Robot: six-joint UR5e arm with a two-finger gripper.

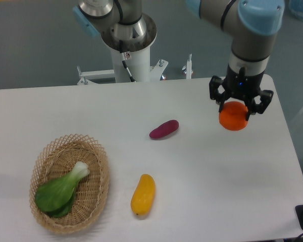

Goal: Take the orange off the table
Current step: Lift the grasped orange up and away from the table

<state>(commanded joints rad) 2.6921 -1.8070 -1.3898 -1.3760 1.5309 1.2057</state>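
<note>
The orange [234, 117], small, round and bright orange, hangs in the air above the right part of the white table [202, 196]. My gripper [236, 108] is shut on it from above, black fingers on either side of the fruit. The arm's grey wrist with a blue cap rises above the gripper toward the top right of the camera view.
A purple sweet potato [163, 129] lies mid-table. A yellow-orange mango-like fruit [143, 194] lies near the front. A wicker basket [92, 201] at the left holds a green bok choy [60, 190]. The robot base [127, 40] stands behind the table.
</note>
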